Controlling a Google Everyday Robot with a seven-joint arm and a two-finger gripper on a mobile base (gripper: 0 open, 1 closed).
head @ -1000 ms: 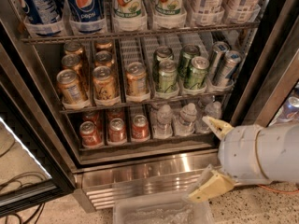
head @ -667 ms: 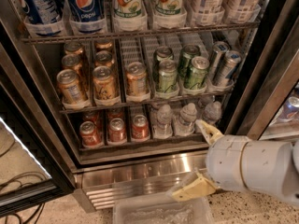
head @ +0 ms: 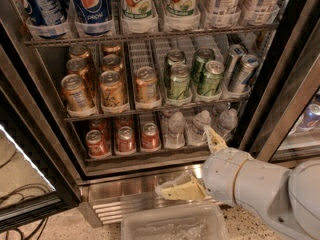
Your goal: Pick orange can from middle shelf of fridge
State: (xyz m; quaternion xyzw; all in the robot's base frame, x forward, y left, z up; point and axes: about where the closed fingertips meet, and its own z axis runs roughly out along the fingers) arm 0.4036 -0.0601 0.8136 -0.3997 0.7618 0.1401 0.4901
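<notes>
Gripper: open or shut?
Open. The gripper sits low right, before the fridge base, below the middle shelf; its fingers are spread wide with nothing between them.

orange can (head: 112, 89) on middle shelf (head: 155, 109), pincer (head: 184, 162) below

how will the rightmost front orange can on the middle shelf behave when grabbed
The orange can looks rigid and smooth, so a loose grip might slip. Standing upright, boxed in on the middle shelf, it should slide out rather than tip sideways. The gripper is open, low by the fridge base.
</notes>
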